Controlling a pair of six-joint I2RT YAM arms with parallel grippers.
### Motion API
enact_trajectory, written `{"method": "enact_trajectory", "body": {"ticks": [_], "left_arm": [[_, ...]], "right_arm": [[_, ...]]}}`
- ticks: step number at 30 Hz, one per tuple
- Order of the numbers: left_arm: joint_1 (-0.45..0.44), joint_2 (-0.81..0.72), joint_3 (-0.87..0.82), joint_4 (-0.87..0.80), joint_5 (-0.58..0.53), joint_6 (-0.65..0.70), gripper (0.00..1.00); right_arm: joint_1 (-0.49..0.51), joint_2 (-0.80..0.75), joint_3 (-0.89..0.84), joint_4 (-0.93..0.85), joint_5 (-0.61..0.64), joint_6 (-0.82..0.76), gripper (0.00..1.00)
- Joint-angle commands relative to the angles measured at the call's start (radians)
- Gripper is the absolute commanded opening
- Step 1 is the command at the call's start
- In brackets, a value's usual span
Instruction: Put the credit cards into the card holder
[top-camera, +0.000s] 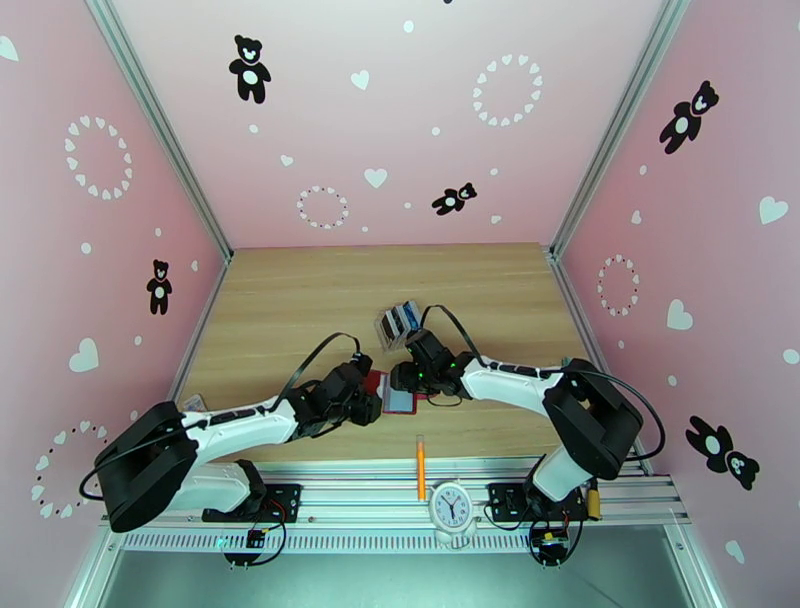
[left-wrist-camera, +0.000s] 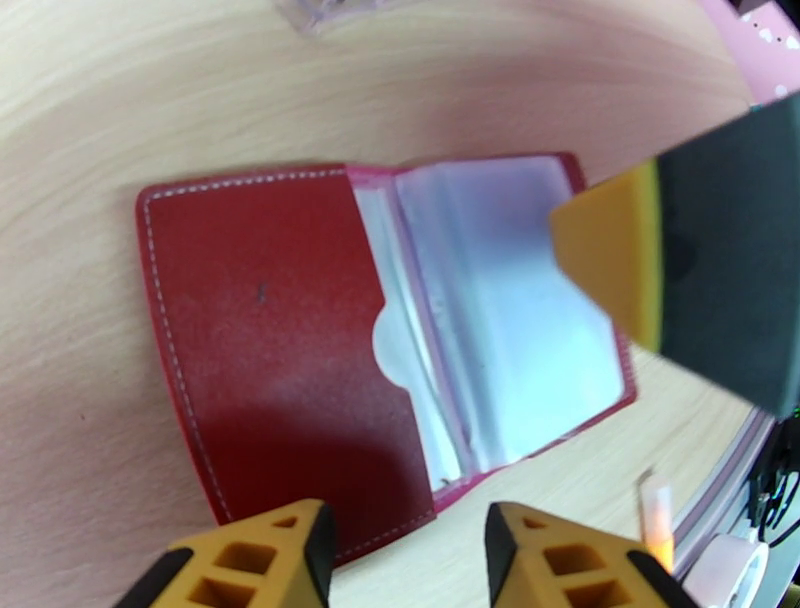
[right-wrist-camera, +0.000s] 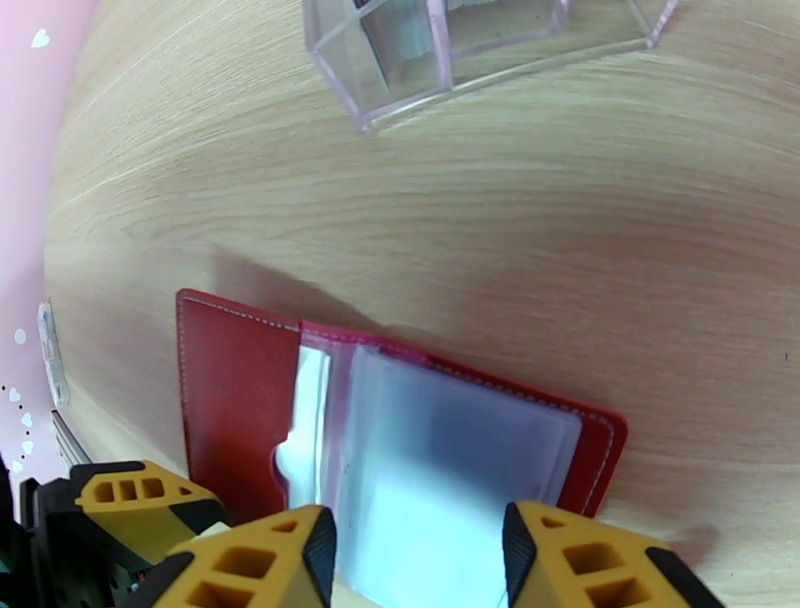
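A small red card holder (left-wrist-camera: 270, 330) lies open and flat on the wooden table (top-camera: 300, 300), near the front edge, between the two grippers. One half is a red, leather-like cover with pale stitching and a half-round notch. The other half shows cloudy clear pockets. The left gripper (left-wrist-camera: 405, 555) hovers at its near edge, jaws apart and empty. The right gripper (right-wrist-camera: 415, 560) hangs over the pockets, its jaws apart too. A clear plastic rack (right-wrist-camera: 480, 50) stands nearby, farther back.

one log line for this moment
card holder open flat on table | left gripper open at its edge | right gripper open over pockets
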Motion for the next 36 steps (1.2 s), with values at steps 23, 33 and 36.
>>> {"method": "enact_trajectory", "body": {"ticks": [23, 33, 36], "left_arm": [[0.002, 0.045, -0.003, 0.008, 0.025, 0.006, 0.51], [0.001, 0.055, 0.005, 0.012, 0.04, 0.007, 0.57], [0.002, 0.064, 0.011, 0.011, 0.046, 0.009, 0.57]], "right_arm": [[-0.005, 0.099, 0.059, -0.005, -0.009, -0.016, 0.51], [0.011, 0.102, 0.05, 0.039, -0.055, 0.013, 0.51], [0.018, 0.105, 0.057, 0.043, -0.064, 0.015, 0.51]]}}
